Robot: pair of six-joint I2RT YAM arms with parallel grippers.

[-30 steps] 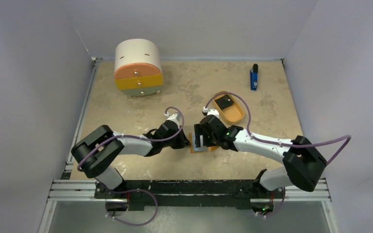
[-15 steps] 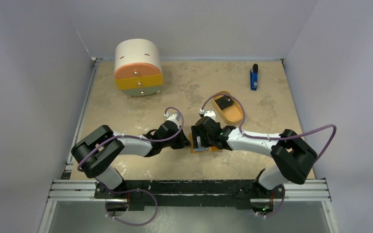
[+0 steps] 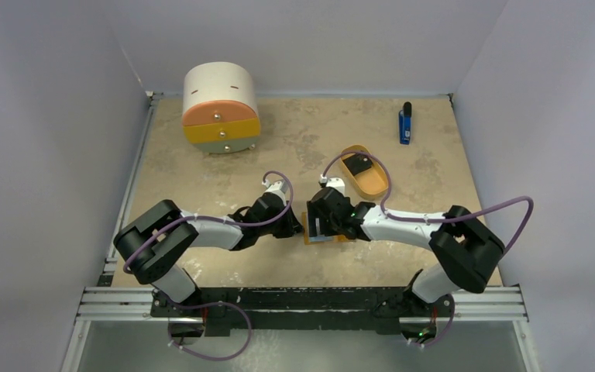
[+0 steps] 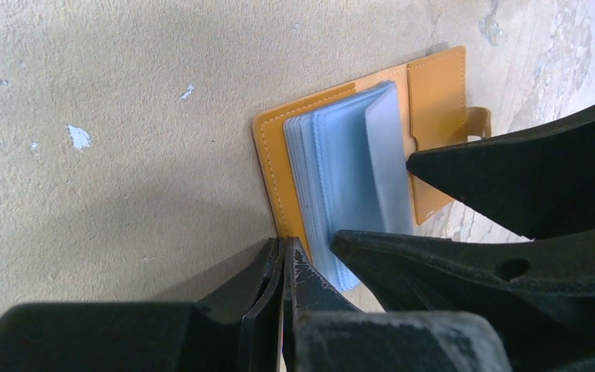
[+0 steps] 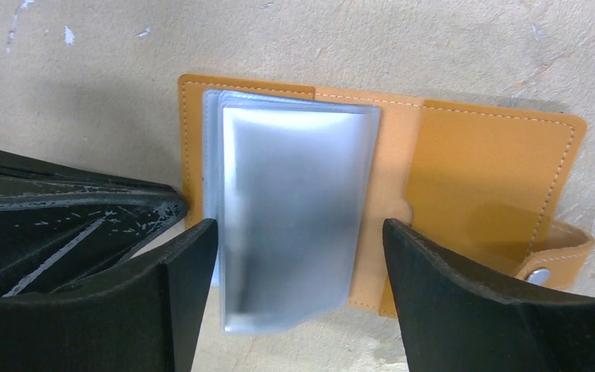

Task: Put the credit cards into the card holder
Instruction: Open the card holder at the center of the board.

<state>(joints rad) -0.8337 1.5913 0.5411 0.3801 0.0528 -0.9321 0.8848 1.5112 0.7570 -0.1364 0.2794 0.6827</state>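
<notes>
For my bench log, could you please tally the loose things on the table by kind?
Drawer cabinet: 1
Blue-and-black stick: 1
Tray: 1
Black card, lying in the tray: 1
Card holder, lying open: 1
Total: 5

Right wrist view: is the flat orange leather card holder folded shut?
No, the card holder lies spread open, its clear plastic sleeves exposed.
</notes>
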